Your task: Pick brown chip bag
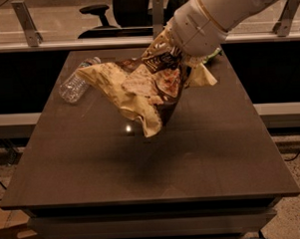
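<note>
Lift step in hand: end effector (pixel 179 58), upper right of centre, is clamped on the top edge of the brown chip bag (pixel 143 89). The bag hangs crumpled in the air over the far half of the bench (pixel 206 154), off the surface, with its shadow below. Pick looks nearly done. Next move calls for a straight raise with a firm grip, since crinkly film may slip. Plastic bottle (pixel 76 84) lies at upper left, near the bag's left corner, and a swing could brush it. Green packet (pixel 214 53) peeks out behind the arm.
</note>
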`<state>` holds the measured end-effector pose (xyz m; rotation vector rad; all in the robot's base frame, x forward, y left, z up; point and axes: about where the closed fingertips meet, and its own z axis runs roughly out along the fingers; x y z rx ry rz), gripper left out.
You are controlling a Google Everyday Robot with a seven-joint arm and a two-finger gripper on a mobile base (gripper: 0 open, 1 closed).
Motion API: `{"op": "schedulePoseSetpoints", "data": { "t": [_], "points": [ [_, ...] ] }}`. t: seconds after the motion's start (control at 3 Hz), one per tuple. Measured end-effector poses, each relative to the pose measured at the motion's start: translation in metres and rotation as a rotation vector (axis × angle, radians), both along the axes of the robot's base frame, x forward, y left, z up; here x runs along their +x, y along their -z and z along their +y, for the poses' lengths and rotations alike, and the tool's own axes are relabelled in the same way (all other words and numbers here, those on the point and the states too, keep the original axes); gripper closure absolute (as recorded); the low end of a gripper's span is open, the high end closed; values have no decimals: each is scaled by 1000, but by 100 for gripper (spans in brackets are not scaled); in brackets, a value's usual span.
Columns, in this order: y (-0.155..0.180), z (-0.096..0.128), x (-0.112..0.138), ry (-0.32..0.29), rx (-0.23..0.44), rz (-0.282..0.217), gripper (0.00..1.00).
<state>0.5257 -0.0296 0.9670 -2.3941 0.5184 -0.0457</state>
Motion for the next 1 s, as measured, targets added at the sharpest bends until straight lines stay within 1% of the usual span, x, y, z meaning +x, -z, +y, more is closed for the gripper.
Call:
{"op": "schedulePoseSetpoints", "data": {
  "t": [0.33, 0.67, 1.0],
  "points": [
    [-10, 0, -2, -11, 19, 2, 100],
    [-20, 0, -3, -27, 66, -2, 100],
    [-30, -2, -8, -31, 92, -11, 100]
  ]
}}
